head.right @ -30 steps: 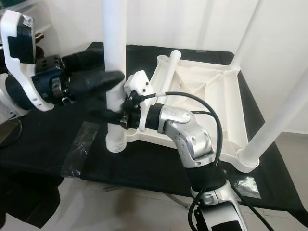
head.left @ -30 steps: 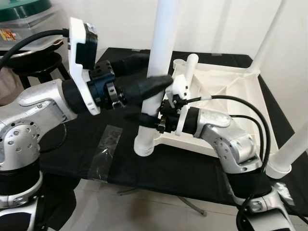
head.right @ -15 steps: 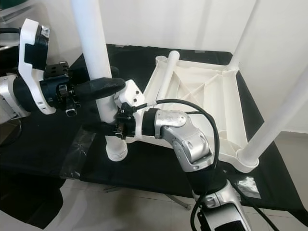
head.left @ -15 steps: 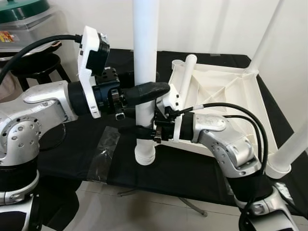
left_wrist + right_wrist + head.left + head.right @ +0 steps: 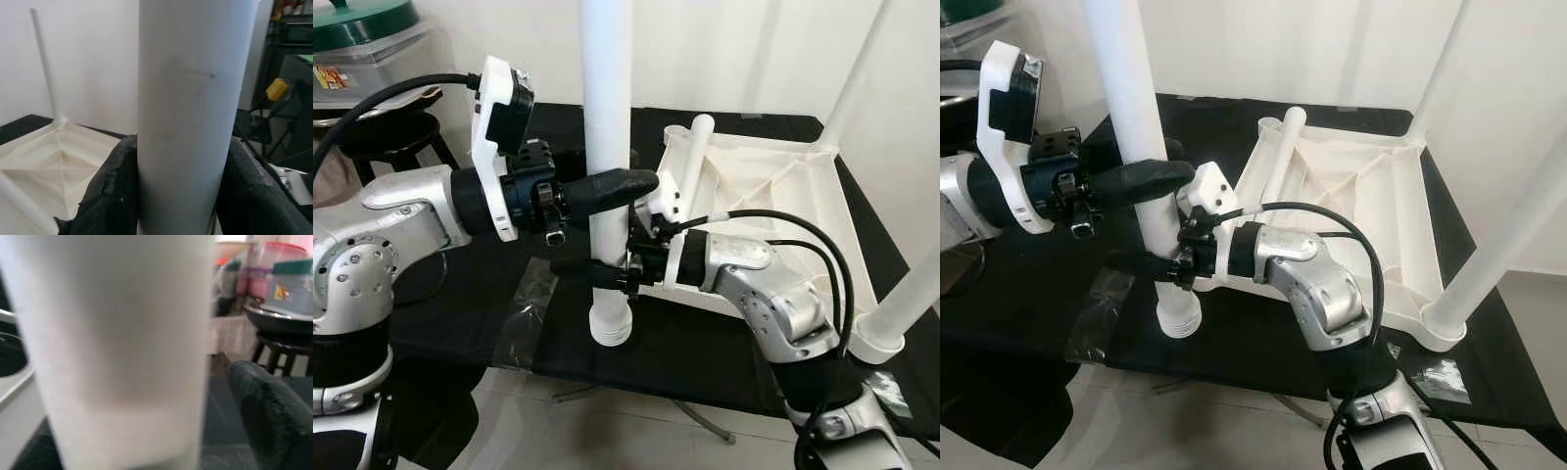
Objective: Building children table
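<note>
The left end effector [image 5: 607, 186] squeezes the loose white leg [image 5: 607, 117] upright at 9 o'clock of the upside-down tabletop [image 5: 773, 186], so that leg still needs fitting.

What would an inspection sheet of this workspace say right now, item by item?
Surface: black-covered table, clear tape patch near its front edge.
Job's things: white table leg held upright, threaded end near the front edge; upside-down white tabletop with legs already standing in its corners.
Clutter: nothing seen.
Grippers: left gripper clamped on the leg higher up; right gripper open around it lower down.
Cables: black cables loop over the right arm; one runs to the left wrist camera.
Surroundings: white wall, black stool, storage bin with green lid at the left.
</note>
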### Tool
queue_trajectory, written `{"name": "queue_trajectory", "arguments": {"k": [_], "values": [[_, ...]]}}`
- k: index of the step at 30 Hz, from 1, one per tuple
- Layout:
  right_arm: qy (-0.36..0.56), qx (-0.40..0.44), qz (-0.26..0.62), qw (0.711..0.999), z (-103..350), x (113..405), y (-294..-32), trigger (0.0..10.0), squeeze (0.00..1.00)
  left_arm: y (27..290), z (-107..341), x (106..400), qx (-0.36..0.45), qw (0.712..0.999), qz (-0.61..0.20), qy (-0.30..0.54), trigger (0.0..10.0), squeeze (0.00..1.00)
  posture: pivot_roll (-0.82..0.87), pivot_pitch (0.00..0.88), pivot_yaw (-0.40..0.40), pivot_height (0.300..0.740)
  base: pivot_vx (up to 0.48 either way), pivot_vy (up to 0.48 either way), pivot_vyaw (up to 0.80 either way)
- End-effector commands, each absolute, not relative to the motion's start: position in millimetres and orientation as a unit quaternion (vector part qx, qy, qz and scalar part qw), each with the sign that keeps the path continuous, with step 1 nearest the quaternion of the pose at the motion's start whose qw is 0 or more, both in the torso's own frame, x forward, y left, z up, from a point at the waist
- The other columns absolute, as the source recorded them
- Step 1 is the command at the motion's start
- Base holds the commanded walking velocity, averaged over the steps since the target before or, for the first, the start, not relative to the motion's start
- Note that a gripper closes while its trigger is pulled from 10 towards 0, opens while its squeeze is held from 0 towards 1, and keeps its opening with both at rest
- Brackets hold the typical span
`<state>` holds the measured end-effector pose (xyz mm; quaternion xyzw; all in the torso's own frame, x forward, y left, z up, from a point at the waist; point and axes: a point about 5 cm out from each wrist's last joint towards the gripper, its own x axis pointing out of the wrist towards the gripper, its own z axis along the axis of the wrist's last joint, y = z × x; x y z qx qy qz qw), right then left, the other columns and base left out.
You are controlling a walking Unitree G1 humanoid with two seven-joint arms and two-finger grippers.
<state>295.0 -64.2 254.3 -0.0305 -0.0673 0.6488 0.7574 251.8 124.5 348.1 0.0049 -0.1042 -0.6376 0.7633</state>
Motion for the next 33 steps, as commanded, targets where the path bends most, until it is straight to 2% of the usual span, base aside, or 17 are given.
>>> {"name": "queue_trajectory", "arguments": {"k": [1, 2, 3, 4, 5, 7, 11, 12, 13, 23, 32, 33], "values": [[-0.053, -0.036, 0.708, 0.703, 247.6, 288.0, -67.0, 10.0, 0.85, 114.1, 348.6, 235.7, 0.005, 0.679, -0.730, -0.082, 0.0, 0.00, 0.04, 0.039, -0.002, 0.740, 0.000, 0.000, 0.00], [-0.053, -0.036, 0.708, 0.703, 247.6, 288.0, -67.0, 10.0, 0.85, 114.1, 348.6, 235.7, 0.005, 0.679, -0.730, -0.082, 0.0, 0.00, 0.04, 0.039, -0.002, 0.740, 0.000, 0.000, 0.00], [-0.024, -0.066, 0.743, 0.666, 239.4, 283.0, -67.7, 10.0, 0.13, 109.7, 346.8, 229.6, 0.003, 0.637, -0.768, -0.068, 0.0, 0.00, 0.04, 0.038, -0.001, 0.740, 0.000, 0.000, 0.00], [0.002, -0.082, 0.766, 0.637, 232.9, 279.1, -68.5, 10.0, 0.00, 106.6, 345.6, 225.0, 0.002, 0.604, -0.794, -0.060, 0.0, 0.00, 0.03, 0.037, -0.004, 0.740, 0.000, 0.000, 0.00], [0.002, -0.082, 0.766, 0.637, 232.9, 279.1, -68.5, 10.0, 0.00, 106.6, 345.6, 225.0, 0.002, 0.604, -0.794, -0.060, 0.0, 0.00, 0.03, 0.037, -0.004, 0.740, 0.000, 0.000, 0.00], [0.028, -0.083, 0.794, 0.602, 226.2, 274.3, -67.9, 10.0, 0.00, 99.2, 345.3, 217.8, 0.004, 0.561, -0.826, -0.059, 0.0, 0.00, 0.03, 0.038, -0.003, 0.740, 0.000, 0.000, 0.00], [0.031, -0.077, 0.801, 0.593, 223.6, 273.4, -66.1, 10.0, 0.00, 94.0, 346.3, 214.8, 0.006, 0.542, -0.838, -0.064, 0.0, 0.00, 0.03, 0.038, -0.004, 0.740, 0.000, 0.000, 0.00], [0.029, -0.072, 0.802, 0.592, 223.1, 273.5, -64.8, 8.7, 0.00, 91.7, 347.0, 214.6, 0.007, 0.537, -0.841, -0.068, 0.0, 0.00, 0.03, 0.039, -0.003, 0.740, 0.000, 0.000, 0.00], [0.018, -0.060, 0.801, 0.595, 224.6, 274.3, -61.9, 0.2, 0.00, 88.1, 348.5, 214.9, 0.005, 0.532, -0.843, -0.074, 0.0, 0.00, 0.03, 0.040, 0.000, 0.740, 0.000, 0.000, 0.00], [-0.009, -0.041, 0.809, 0.587, 228.8, 273.6, -60.9, 0.0, 0.00, 85.1, 353.5, 217.9, -0.003, 0.528, -0.845, -0.085, 0.0, 0.00, 0.03, 0.046, 0.008, 0.740, 0.000, 0.000, 0.00], [-0.030, -0.031, 0.799, 0.600, 233.7, 276.7, -62.8, 0.0, 0.00, 85.1, 359.5, 226.6, -0.014, 0.548, -0.830, -0.099, 0.0, 0.00, 0.02, 0.049, 0.009, 0.740, 0.000, 0.000, 0.00], [-0.038, -0.025, 0.791, 0.610, 235.1, 278.7, -63.5, 0.0, 0.00, 84.8, 361.4, 231.4, -0.015, 0.563, -0.819, -0.105, 0.0, 0.00, 0.02, 0.048, 0.009, 0.740, 0.000, 0.000, 0.00]]}}
